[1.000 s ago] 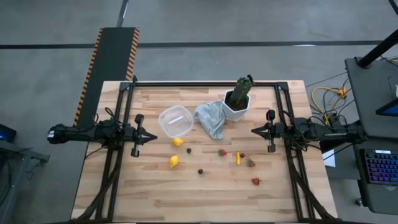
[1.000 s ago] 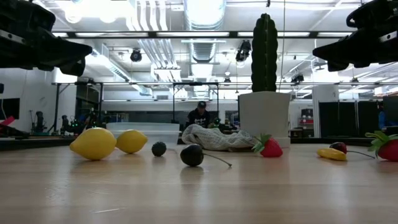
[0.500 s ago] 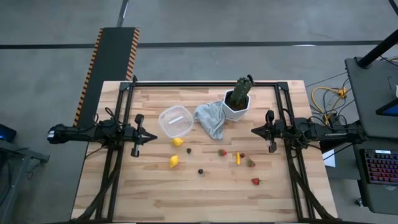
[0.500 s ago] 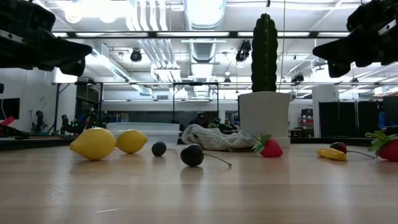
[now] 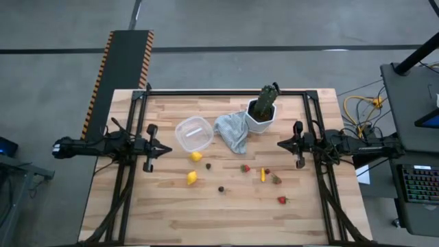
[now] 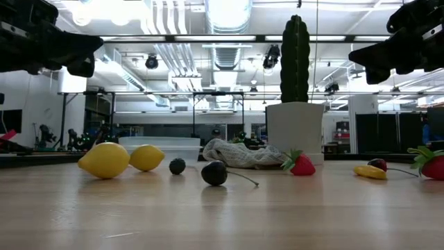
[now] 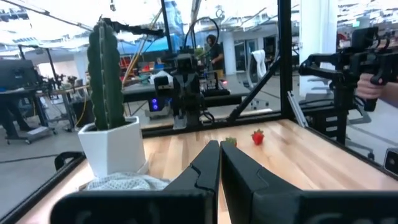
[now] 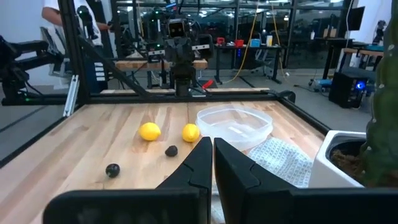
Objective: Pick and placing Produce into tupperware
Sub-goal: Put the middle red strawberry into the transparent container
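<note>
The clear tupperware (image 5: 193,134) stands on the table's far middle, with nothing in it. The produce lies loose on the wood in front of it: two yellow lemons (image 5: 196,156) (image 5: 192,178), two dark pieces (image 5: 208,165) (image 5: 221,189), red strawberries (image 5: 245,168) (image 5: 281,200) and a thin yellow-orange piece (image 5: 262,175). My left gripper (image 5: 169,148) hovers shut at the table's left side, pointing level toward the middle. My right gripper (image 5: 279,144) hovers shut at the right side, facing it. Both are well above the wood and hold nothing.
A grey cloth (image 5: 232,132) lies crumpled between the tupperware and a white pot (image 5: 261,118) holding a green cactus (image 5: 269,96) at the far middle. A black frame (image 5: 226,91) runs along the table's far and side edges. The near half of the table beyond the produce is bare wood.
My left gripper has tipped its fingertips up a little while staying in place. My right gripper has rolled slightly about the line it points along. Both stay shut. The produce and the tupperware have not moved.
</note>
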`<action>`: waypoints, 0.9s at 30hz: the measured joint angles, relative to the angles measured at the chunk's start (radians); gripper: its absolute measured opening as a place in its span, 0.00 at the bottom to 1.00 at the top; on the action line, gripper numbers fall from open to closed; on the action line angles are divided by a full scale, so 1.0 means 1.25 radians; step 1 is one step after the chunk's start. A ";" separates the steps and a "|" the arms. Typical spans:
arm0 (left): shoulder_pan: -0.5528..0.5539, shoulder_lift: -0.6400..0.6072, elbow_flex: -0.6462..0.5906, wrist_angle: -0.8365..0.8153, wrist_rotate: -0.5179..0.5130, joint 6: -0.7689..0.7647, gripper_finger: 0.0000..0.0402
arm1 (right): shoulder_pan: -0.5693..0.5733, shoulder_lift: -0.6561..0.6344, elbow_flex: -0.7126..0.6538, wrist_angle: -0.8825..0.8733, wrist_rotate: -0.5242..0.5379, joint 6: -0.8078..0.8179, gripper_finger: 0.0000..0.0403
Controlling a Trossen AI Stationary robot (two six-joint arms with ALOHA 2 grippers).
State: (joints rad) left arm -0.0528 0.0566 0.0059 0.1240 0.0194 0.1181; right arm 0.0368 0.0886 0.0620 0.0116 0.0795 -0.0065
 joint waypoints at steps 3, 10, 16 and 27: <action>0.000 0.000 0.000 0.000 -0.001 0.000 0.00 | 0.000 0.000 0.000 0.008 -0.001 -0.031 0.03; 0.000 0.000 0.000 0.003 -0.094 0.000 0.00 | 0.007 0.028 0.002 0.146 -0.007 -0.072 0.19; 0.000 0.000 0.000 0.002 -0.128 0.000 0.00 | 0.051 0.155 0.112 0.150 -0.001 -0.110 0.38; 0.000 0.000 0.000 0.001 -0.128 -0.004 0.00 | 0.091 0.470 0.484 -0.461 0.127 -0.073 0.49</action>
State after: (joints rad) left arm -0.0525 0.0570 0.0059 0.1253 -0.1402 0.1129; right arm 0.1501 0.6766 0.6665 -0.5642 0.2388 -0.0983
